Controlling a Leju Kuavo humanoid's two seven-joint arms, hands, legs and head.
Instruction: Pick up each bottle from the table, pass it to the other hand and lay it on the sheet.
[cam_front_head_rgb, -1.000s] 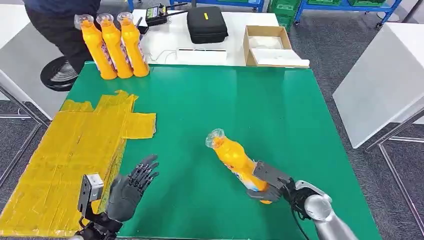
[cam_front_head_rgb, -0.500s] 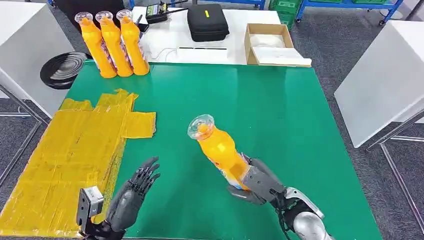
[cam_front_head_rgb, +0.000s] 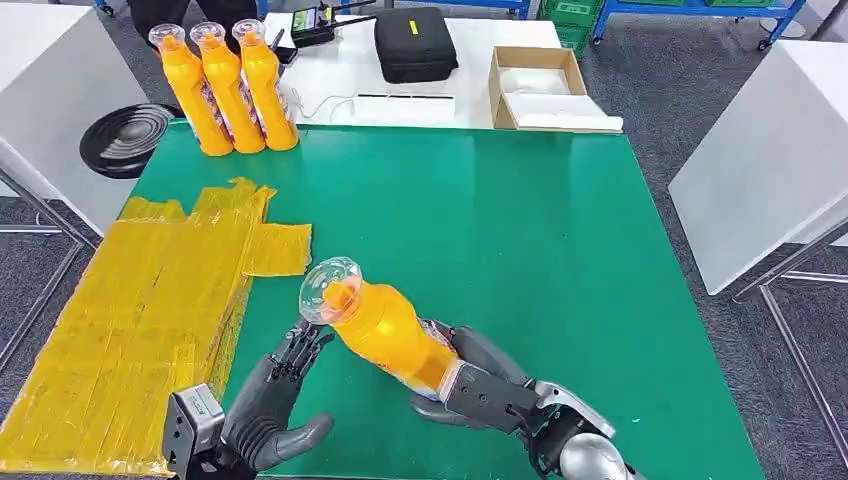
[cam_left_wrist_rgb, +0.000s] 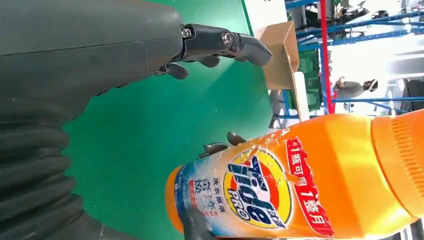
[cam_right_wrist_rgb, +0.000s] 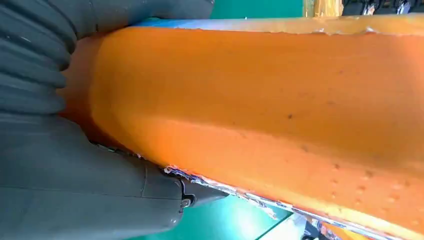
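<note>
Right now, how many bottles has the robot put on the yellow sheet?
None yet: the yellow sheet is bare. The right hand holds one bottle, tilted toward the open left hand, not yet passed. Three bottles wait at the table's far corner.

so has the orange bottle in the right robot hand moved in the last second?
Yes. The orange plastic detergent bottle, gripped by the right robot hand, has swung left across the green table mat, toward the yellow sheet and the open left robot hand.
</note>
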